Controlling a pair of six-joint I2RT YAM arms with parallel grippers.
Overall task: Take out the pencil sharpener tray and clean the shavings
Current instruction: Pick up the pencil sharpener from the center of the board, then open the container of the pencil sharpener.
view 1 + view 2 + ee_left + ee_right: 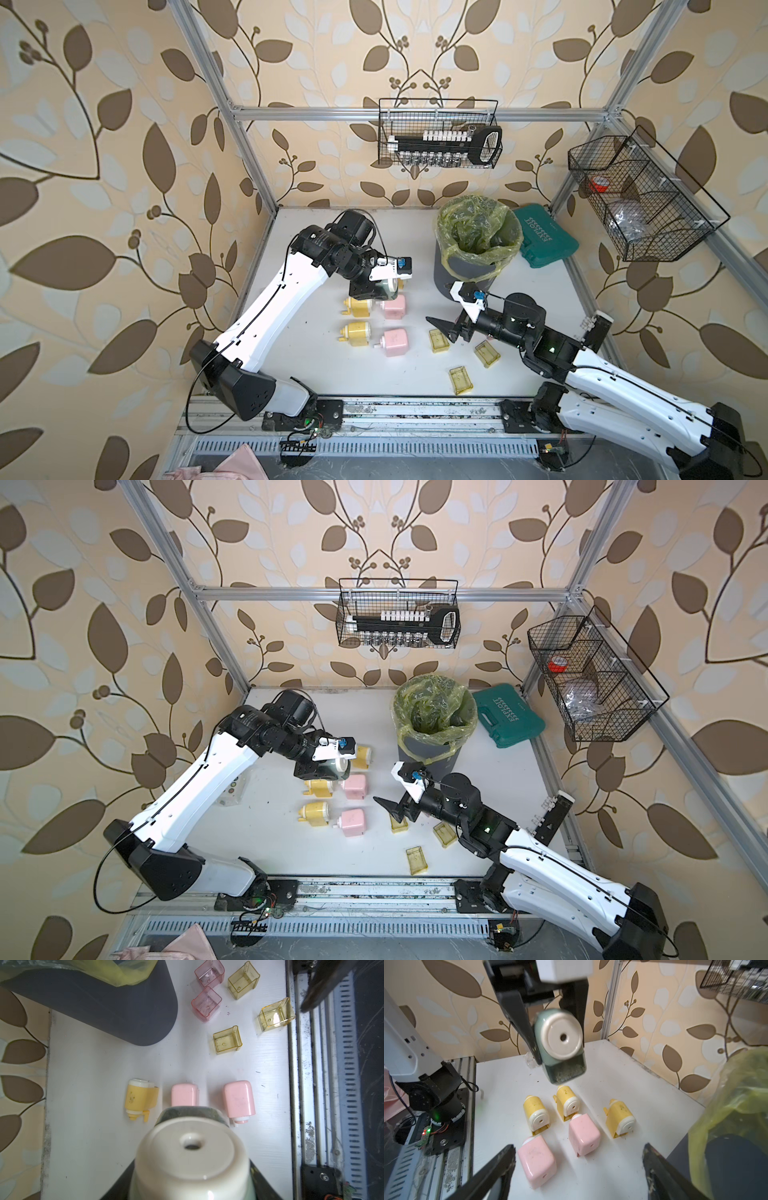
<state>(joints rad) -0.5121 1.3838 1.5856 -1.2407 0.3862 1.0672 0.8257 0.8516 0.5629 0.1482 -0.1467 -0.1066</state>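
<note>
Right wrist view: left pincer clamped on pale-green plastic sharpener, translucent tray of shavings unpulled; right pincer agape, empty. Five pink and yellow trays already emptied.

The left gripper is clamping a cream-faced sharpener, pencil hole facing the lens. Beyond it, one yellow sharpener and two pink sharpeners are lying on the white table, with three yellow trays and two pink trays sitting near a grey bin
</note>
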